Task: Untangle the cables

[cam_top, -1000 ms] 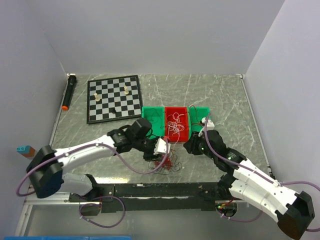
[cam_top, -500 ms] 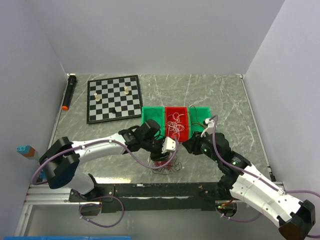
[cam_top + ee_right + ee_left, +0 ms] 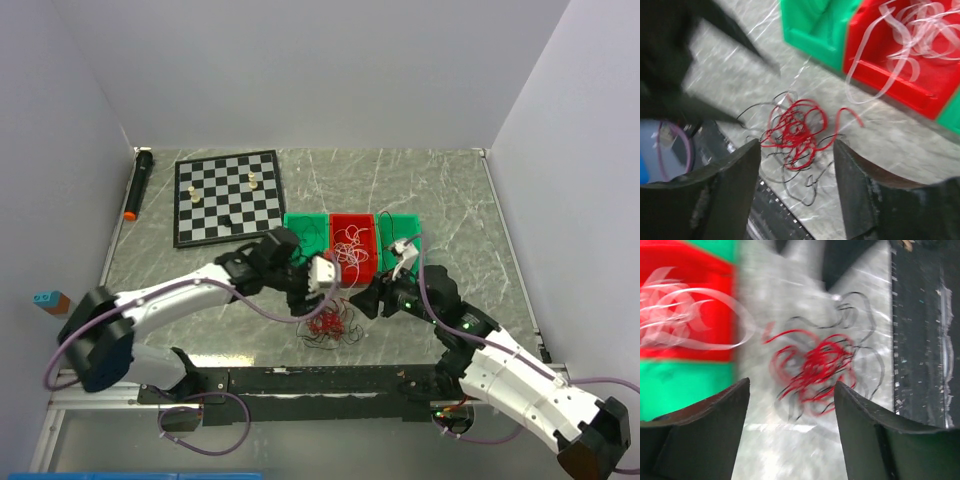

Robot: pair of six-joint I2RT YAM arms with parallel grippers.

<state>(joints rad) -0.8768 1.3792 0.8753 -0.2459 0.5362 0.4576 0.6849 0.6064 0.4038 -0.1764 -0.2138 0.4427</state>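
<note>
Nearest, along the tabletop (image 3: 470, 200) edge: 1 black rail (image 3: 300, 380) and 2 arm bases.

Just past the rail, flat on the tabletop: 1 loose tangle of cables (image 3: 328, 325), mostly red w/ thin dark strands looping out round it. Touching neither claw.

Just beyond the tangle in the top view, 2 claws, one per side:
- left claw (image 3: 790, 385): fingers spread wide, nothing btwn them, tangle visible through the gap.
- right claw (image 3: 796, 144): likewise spread wide, gripping nothing.

Both wrist views motion-blurred.

Behind those, 3 bins side by side in 1 row: left green bin (image 3: 300, 225), red bin (image 3: 368, 222), right green bin (image 3: 408, 222). In the red bin: 1 bunch of white wires (image 3: 352, 245), w/ 1 loop hanging over the near wall.

Farther back, left: 1 chessboard (image 3: 260, 215) w/ a few pieces, too small to count. Left of it, by the wall: 1 black cylinder (image 3: 137, 183) w/ orange end.
</note>
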